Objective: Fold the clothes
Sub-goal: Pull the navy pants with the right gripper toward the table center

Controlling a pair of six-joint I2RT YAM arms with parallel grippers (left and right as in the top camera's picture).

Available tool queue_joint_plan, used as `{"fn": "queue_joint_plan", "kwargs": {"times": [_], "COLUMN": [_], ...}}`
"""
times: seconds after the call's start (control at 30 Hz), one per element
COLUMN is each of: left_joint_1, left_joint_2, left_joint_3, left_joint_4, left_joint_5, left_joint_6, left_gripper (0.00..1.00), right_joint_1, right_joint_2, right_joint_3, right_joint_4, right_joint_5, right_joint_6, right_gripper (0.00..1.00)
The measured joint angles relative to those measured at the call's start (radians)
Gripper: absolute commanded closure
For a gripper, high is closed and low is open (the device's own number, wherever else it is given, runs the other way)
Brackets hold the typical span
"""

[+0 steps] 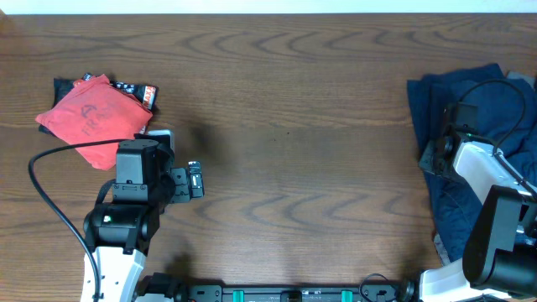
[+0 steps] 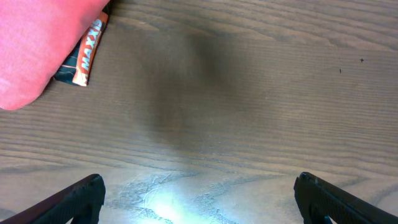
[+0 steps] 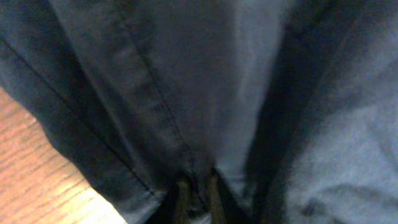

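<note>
Reading the labels first, note that there is legible writing on the snack packet (image 2: 84, 53) beside the red pouch (image 1: 92, 113): its orange band shows white letters starting "MAXX", and the rest cannot be made out. Locate the clothes (image 1: 432, 105) at the right edge of the table (image 1: 294, 126), where they lie in a rumpled dark navy heap that runs out of frame on the right. The right wrist view shows a stitched seam and soft folds. The right gripper (image 3: 198, 199) is pinched together on a fold of this fabric beside the seam. The left gripper (image 2: 199, 199) hangs over bare wood near the pouch with its fingers spread wide, holding nothing. Bare wood spans the table between the pouch and the clothes.
</note>
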Motion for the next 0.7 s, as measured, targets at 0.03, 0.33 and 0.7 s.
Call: {"fn": "queue_joint_plan", "kwargs": {"times": [0.03,0.33,0.7], "left_joint_1": [0.000,0.000,0.000], "left_joint_2": [0.000,0.000,0.000], "left_joint_3": [0.000,0.000,0.000], "left_joint_4": [0.000,0.000,0.011], "left_joint_5": [0.000,0.000,0.000], "left_joint_6": [0.000,0.000,0.000], "left_gripper": [0.02,0.02,0.02], "right_joint_1": [0.000,0.000,0.005], "right_joint_2": [0.000,0.000,-0.101], "right_joint_3": [0.000,0.069,0.506], "right_joint_4": [0.000,-0.104,-0.478], "right_joint_5": [0.000,-0.022,-0.285], "right_joint_6": [0.002,0.002,-0.144], "right_gripper": [0.99,0.99,0.99]}}
